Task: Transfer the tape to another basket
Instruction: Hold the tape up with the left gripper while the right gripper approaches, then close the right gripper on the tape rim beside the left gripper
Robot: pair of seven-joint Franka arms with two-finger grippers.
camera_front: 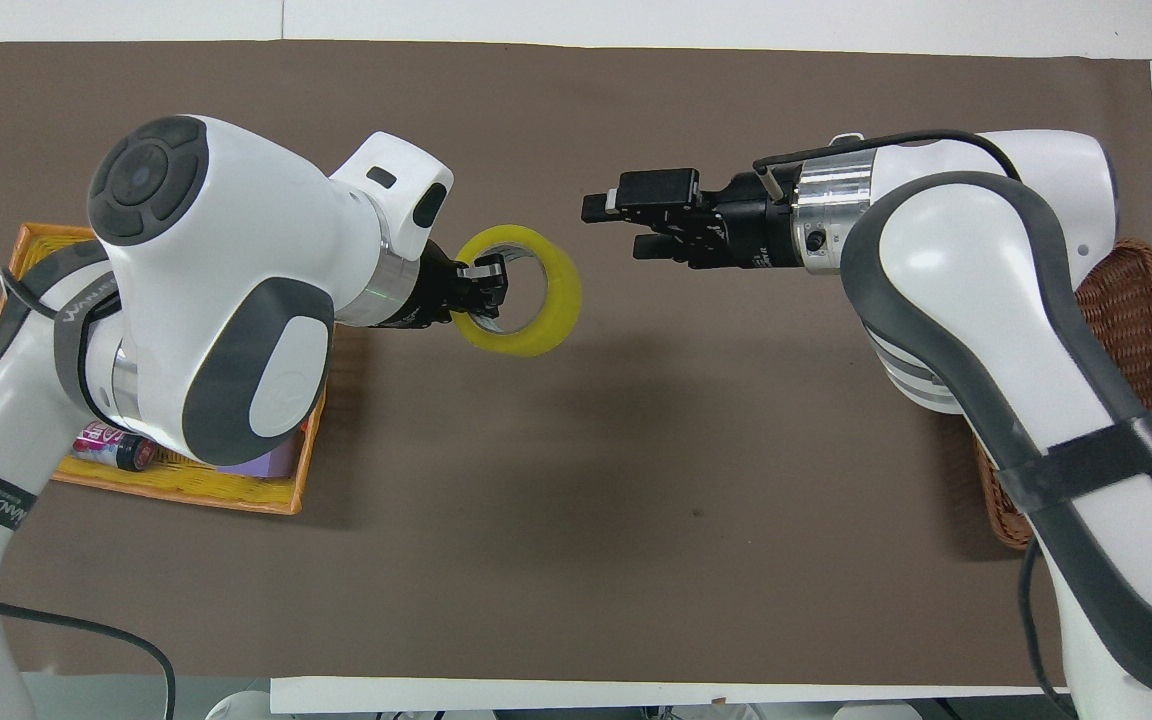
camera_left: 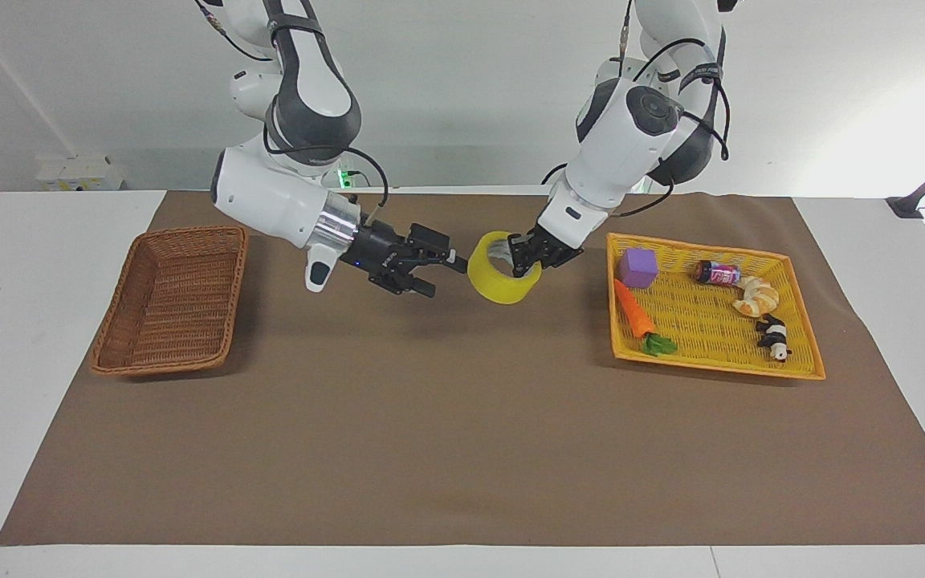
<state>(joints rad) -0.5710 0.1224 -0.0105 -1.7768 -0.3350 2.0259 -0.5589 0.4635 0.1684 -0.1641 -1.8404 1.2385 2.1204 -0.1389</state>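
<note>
The yellow tape [camera_left: 499,282] [camera_front: 539,305] hangs in the air over the brown mat, between the two baskets. My left gripper [camera_left: 523,258] [camera_front: 485,287] is shut on the wall of the ring, one finger inside the core. My right gripper [camera_left: 445,274] [camera_front: 608,227] is open and points at the tape from the side, its tips just short of the roll and not touching it. The dark-brown wicker basket [camera_left: 172,299] [camera_front: 1141,300] stands at the right arm's end of the table, largely covered by the right arm in the overhead view.
A yellow-orange tray basket [camera_left: 715,353] [camera_front: 186,485] at the left arm's end holds a purple cube [camera_left: 638,267], a toy carrot [camera_left: 635,313], a small can [camera_left: 718,274], a croissant [camera_left: 756,297] and a panda figure [camera_left: 774,337]. The brown mat [camera_left: 446,433] covers the table.
</note>
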